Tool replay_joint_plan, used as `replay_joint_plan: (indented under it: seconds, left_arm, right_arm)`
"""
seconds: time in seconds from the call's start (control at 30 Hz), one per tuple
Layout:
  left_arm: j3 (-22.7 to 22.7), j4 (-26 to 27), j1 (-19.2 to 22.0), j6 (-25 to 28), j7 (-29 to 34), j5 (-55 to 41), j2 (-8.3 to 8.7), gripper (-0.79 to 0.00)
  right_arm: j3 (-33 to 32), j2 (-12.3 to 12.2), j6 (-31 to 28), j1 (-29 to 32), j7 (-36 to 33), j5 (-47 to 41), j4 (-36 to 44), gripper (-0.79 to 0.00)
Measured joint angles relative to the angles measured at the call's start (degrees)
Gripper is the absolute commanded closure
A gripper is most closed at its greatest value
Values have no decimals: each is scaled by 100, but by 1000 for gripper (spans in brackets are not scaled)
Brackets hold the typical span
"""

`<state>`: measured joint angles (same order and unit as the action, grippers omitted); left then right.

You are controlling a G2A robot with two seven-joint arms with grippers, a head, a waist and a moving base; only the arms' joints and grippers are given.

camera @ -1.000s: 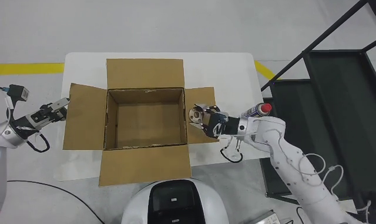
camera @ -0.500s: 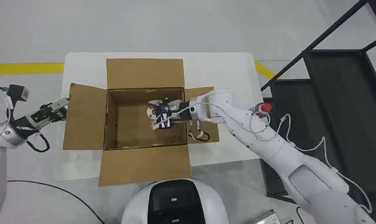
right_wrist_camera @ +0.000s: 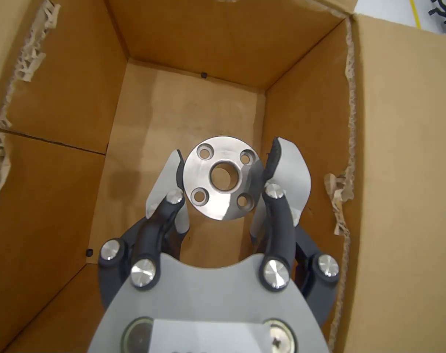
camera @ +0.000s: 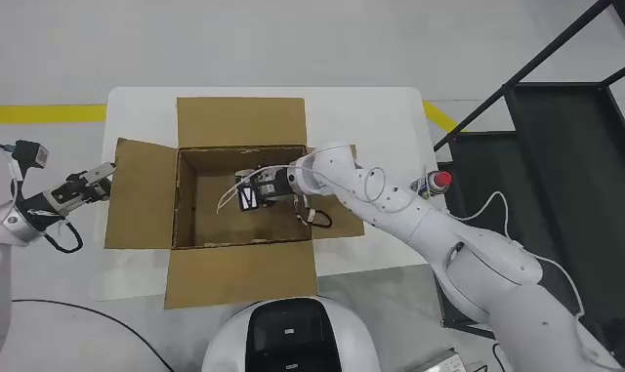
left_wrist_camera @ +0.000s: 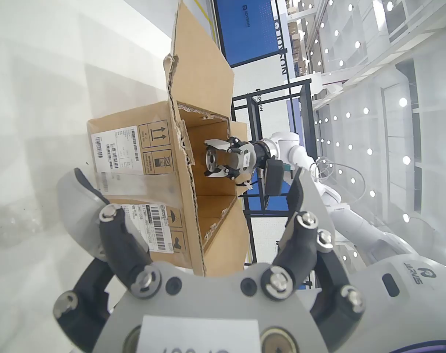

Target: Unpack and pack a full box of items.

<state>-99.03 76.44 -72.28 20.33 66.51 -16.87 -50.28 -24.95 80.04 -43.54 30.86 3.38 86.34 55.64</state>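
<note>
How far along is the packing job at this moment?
Done: the box stands open with its flaps spread, and its floor shows bare cardboard, so packing seems barely begun. In hand: the right gripper holds a metal flange over the box interior, not yet set down. Left: releasing the flange, then probably packing the red-capped spray can at the table edge. The left gripper is open beside a flap.
</note>
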Motion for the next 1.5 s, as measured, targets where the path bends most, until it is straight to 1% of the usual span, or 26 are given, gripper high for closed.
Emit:
replay_joint_plan:
  seconds: [0.1, 0.13, 0.17, 0.2, 0.23, 0.27, 0.3, 0.33, 0.37, 0.53, 0.7, 0.87, 0.97, 1.1, 1.13, 1.2, 1.23, 1.3, 1.33, 1.4, 1.43, 1.5]
  left_arm:
    - [0, 0, 0, 0, 0, 0, 0, -785]
    - [0, 0, 0, 0, 0, 0, 0, -785]
    - [0, 0, 0, 0, 0, 0, 0, -785]
    - [0, 0, 0, 0, 0, 0, 0, -785]
    - [0, 0, 0, 0, 0, 0, 0, -785]
    - [0, 0, 0, 0, 0, 0, 0, -785]
    - [0, 0, 0, 0, 0, 0, 0, -785]
    - [0, 0, 0, 0, 0, 0, 0, -785]
    - [0, 0, 0, 0, 0, 0, 0, -785]
    - [0, 0, 0, 0, 0, 0, 0, -785]
    - [0, 0, 0, 0, 0, 0, 0, -785]
    - [0, 0, 0, 0, 0, 0, 0, -785]
    - [0, 0, 0, 0, 0, 0, 0, -785]
    - [0, 0, 0, 0, 0, 0, 0, -785]
    - [0, 0, 0, 0, 0, 0, 0, -785]
    - [0, 0, 0, 0, 0, 0, 0, -785]
    - [0, 0, 0, 0, 0, 0, 0, -785]
    - [0, 0, 0, 0, 0, 0, 0, -785]
    - [0, 0, 0, 0, 0, 0, 0, -785]
    - [0, 0, 0, 0, 0, 0, 0, -785]
    - [0, 0, 0, 0, 0, 0, 0, -785]
    - [0, 0, 0, 0, 0, 0, 0, -785]
  right_arm:
    - [157, 175, 36, -86, 108, 70, -351, -6]
    - [208, 237, 36, -114, 150, 98, -478, -105]
    - [244, 280, 32, -134, 173, 126, -567, -142]
    - [276, 321, 29, -151, 201, 151, -649, -148]
    - [315, 373, 21, -171, 243, 183, -753, -182]
    - [341, 408, 14, -187, 269, 209, -827, -234]
    - [364, 443, 11, -203, 294, 235, -896, -332]
    - [387, 486, 8, -223, 327, 261, -984, -456]
    - [400, 516, 8, -238, 353, 276, -1044, -785]
    - [430, 653, -33, -315, 503, 326, -1325, -785]
    - [397, 695, -95, -346, 776, 379, -1420, -785]
    - [296, 632, -147, -323, 1199, 475, -1311, -785]
    - [165, 511, -201, -300, 1638, 572, -1037, -785]
    - [-123, 222, -303, -178, 2380, 782, -446, -785]
    - [-251, 109, -351, -101, 2564, 826, -229, -785]
    - [-489, -77, -410, 54, 2732, 875, 136, -785]
    - [-675, -210, -430, 189, 2734, 919, 422, -785]
    - [-1010, -421, -426, 468, 2581, 954, 913, -785]
    - [-1279, -563, -439, 722, 2418, 877, 1271, -785]
    - [-1733, -775, -442, 1175, 2035, 733, 1894, -785]
    - [-2051, -909, -444, 1523, 1748, 652, 2374, -785]
    - [-2549, -1101, -406, 2102, 1316, 592, 3128, -785]
